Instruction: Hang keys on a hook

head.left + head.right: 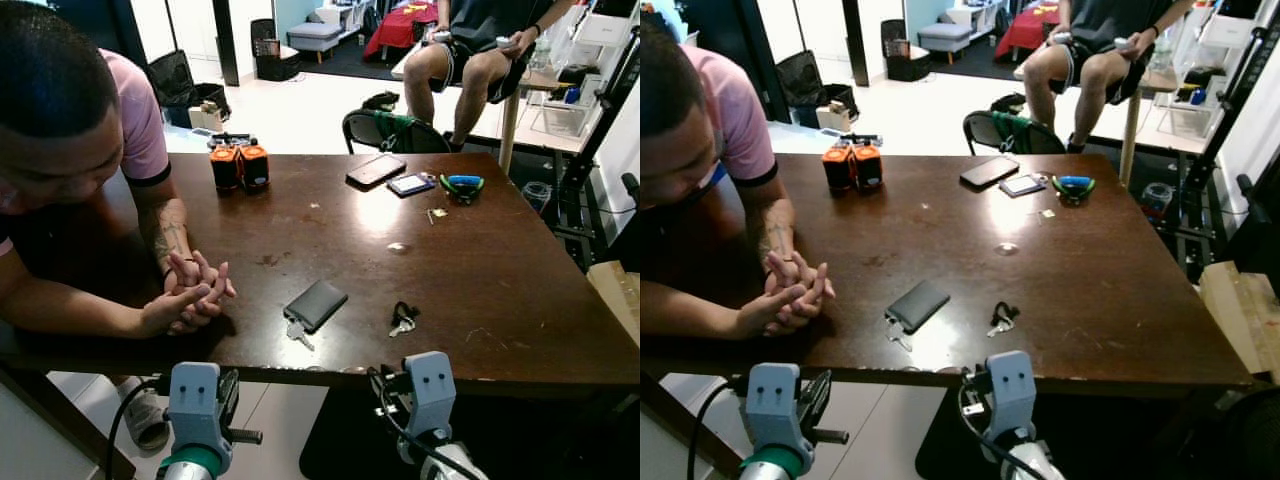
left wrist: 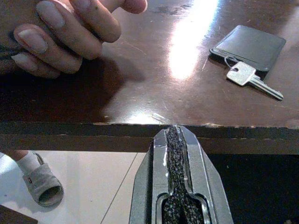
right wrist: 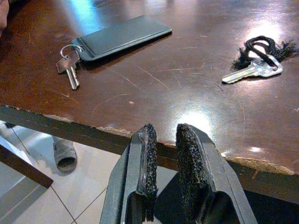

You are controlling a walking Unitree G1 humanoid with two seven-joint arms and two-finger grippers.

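Dark brown wooden counter [image 1: 480, 290], scratched, carrying what we list. Near its front edge: a silver key on a black cord loop [image 1: 402, 318], lying flat; just to its left, a flat black leather key case [image 1: 316, 303] with a silver key [image 1: 298, 333] ringed to its corner. Our left tool [image 2: 176, 140], fingers pressed together, and our right tool [image 3: 167, 154], fingers slightly parted and gripping nothing, hover below that edge. A person's clasped hands [image 1: 190, 295] rest on the counter's left side. Far side: two orange-and-black cylinders [image 1: 239, 166], two phones [image 1: 390, 176], a blue-and-green object [image 1: 461, 185].
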